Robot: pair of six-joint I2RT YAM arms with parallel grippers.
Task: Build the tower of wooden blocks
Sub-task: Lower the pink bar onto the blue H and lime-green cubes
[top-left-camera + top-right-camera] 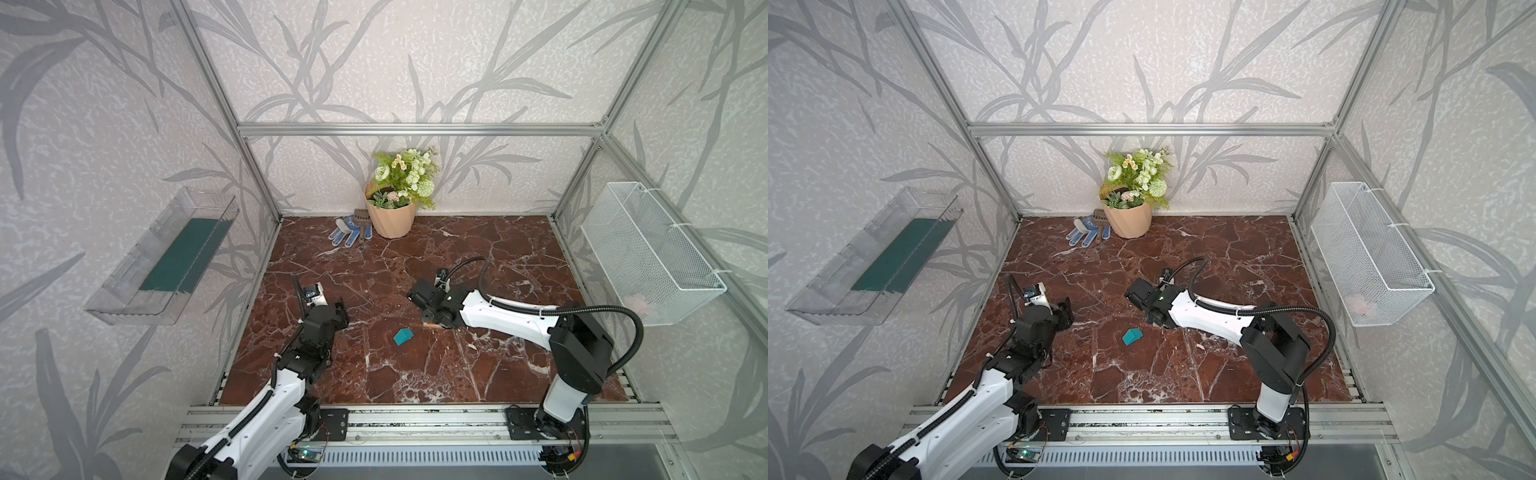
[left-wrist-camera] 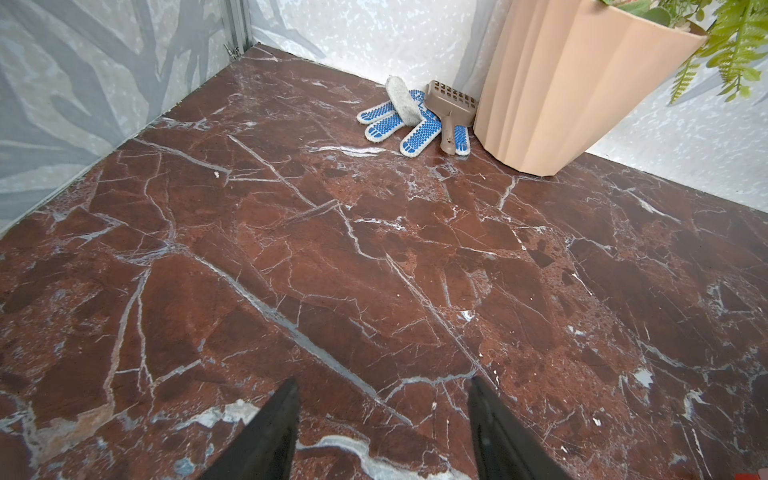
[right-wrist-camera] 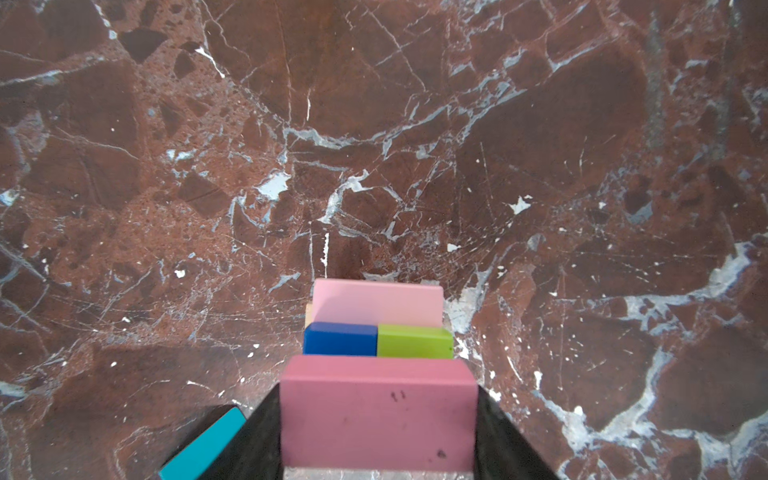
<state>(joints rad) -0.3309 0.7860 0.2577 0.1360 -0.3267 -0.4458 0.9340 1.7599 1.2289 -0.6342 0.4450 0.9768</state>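
Clasping pink block, right hand seemingly over the tower.

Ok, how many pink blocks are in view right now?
2. A darker pink block sits between the right gripper's jaws; a paler pink block lies beyond the blue cube and green cube. Others may be hidden beneath.

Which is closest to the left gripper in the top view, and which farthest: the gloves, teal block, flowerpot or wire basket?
1. Teal block, just to the right of the left gripper.
2. Gloves, by the back wall.
3. Flowerpot, right beside the gloves.
4. Wire basket, on the right wall.
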